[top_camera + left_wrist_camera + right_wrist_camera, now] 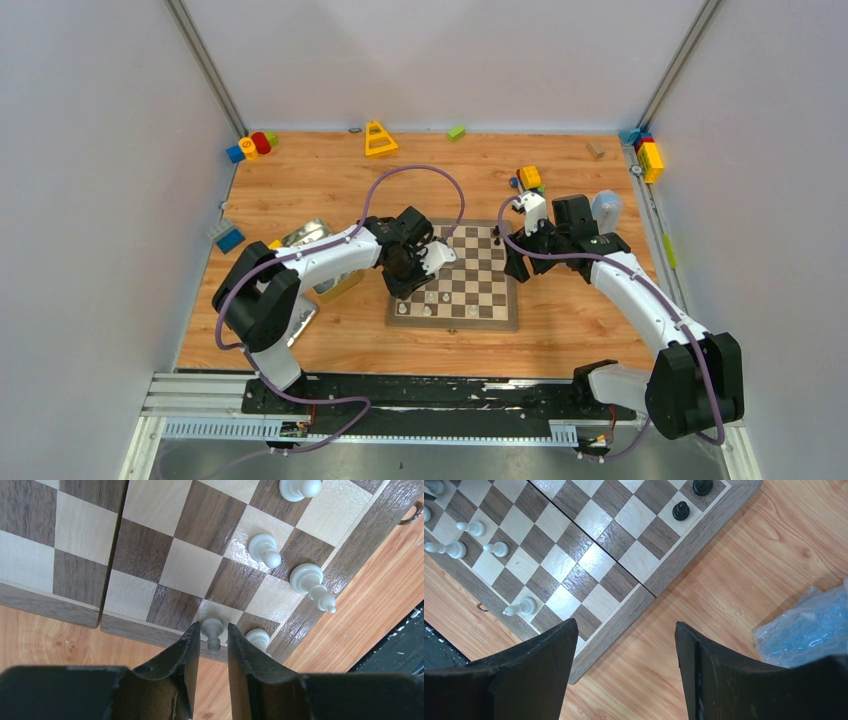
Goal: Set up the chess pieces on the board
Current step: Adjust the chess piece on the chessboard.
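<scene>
table (330, 190): light wood, walls on three sides.
board (480, 285): flat at table centre, between the two grippers. Far-left part is hidden under the left gripper in the top view, and both wrist views crop it.
left arm (320, 262): elbow folded out to the left, forearm reaches right to the board's left side, wrist tipped down.
right arm (630, 285): rises from the right base, forearm runs up-left to the board's right edge, wrist pointing down.
tin (305, 235): silvery, left of the board, mostly covered by the left arm.
toy blocks (250, 145): scattered along the far edge and sides, well apart from the board. Too small to tell shapes.
bag (809, 622): blue bubble plastic on the table right of the board, cut off by the frame edge.
left gripper (214, 630): low over the board's left edge. Jaws narrowly apart, straddling a pawn, with a thin gap showing on each side.
right gripper (626, 630): over bare table just beside the board's edge, jaws wide apart, nothing between.
white pieces (265, 550): a few upright on the near rows. One is cut off at the top of the frame, one half hidden behind the right finger.
black pieces (681, 511): two at the far-right corner, one cropped; type unreadable.
pawn (212, 627): white, upright on a cream edge square, between the left fingers.
</scene>
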You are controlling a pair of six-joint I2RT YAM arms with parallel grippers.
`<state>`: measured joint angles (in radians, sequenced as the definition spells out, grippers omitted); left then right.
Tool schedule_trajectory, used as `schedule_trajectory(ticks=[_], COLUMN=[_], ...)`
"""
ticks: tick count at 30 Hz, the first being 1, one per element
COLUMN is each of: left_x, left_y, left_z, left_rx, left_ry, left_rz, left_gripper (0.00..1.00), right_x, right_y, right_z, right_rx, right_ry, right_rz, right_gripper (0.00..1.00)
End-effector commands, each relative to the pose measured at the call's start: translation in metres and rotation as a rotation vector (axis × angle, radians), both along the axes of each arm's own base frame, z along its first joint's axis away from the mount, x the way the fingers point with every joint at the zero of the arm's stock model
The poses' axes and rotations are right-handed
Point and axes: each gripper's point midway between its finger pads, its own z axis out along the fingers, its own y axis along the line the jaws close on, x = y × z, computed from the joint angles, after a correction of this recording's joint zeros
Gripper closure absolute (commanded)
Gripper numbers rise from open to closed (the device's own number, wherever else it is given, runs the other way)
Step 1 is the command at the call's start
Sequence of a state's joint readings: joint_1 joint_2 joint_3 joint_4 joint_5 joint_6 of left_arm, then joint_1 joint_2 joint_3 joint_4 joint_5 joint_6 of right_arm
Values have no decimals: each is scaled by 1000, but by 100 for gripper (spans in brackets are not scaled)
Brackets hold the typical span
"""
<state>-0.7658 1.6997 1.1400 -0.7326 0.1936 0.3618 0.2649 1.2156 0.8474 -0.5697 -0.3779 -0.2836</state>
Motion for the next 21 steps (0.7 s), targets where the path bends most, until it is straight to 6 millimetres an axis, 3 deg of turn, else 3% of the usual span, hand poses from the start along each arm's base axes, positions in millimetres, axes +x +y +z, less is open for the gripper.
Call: schedule_trajectory(ticks=[1, 14, 21], left_x=[-3, -2, 5], left_y=[-5, -9, -7], left_z=[9, 25, 31], left_rx=[-37, -72, -68], left_ry=[-4, -22, -66], left_rz=[-19, -22, -6], left_gripper=[65, 62, 49], right_x=[2, 1, 1], right_y=[2, 2, 2], right_z=[3, 1, 0], right_rx=[13, 11, 8], right_ry=[-23, -18, -14], right_rz=[19, 22, 23], right_gripper=[27, 27, 26])
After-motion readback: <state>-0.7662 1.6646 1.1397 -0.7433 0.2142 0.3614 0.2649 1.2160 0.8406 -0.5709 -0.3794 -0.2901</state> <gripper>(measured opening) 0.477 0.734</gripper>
